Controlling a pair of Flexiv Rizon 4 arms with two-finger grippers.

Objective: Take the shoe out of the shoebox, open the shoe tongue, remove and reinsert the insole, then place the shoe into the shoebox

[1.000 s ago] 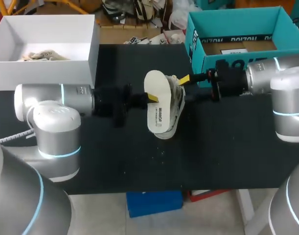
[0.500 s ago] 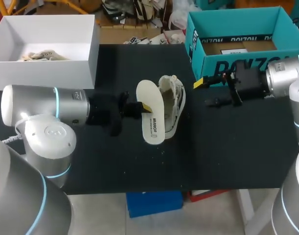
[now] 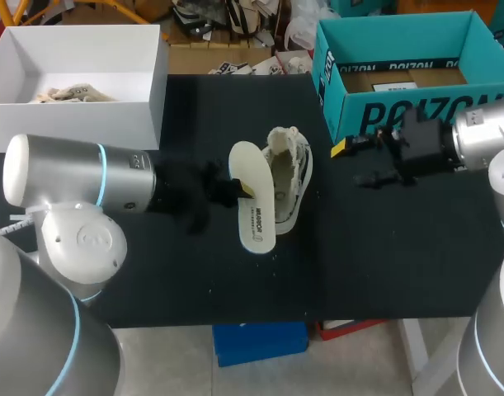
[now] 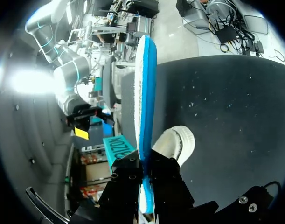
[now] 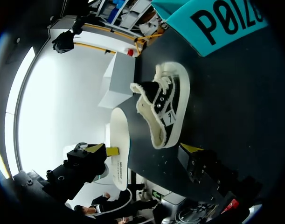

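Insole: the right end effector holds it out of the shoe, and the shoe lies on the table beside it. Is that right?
No, one detail is off: the left end effector holds the insole, not the right. The head view shows it; the right end effector is open, apart from both. The shoe does lie on the table beside the insole.

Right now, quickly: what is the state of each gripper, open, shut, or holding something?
Left gripper: shut on the insole.
Right gripper: open, holding nothing.
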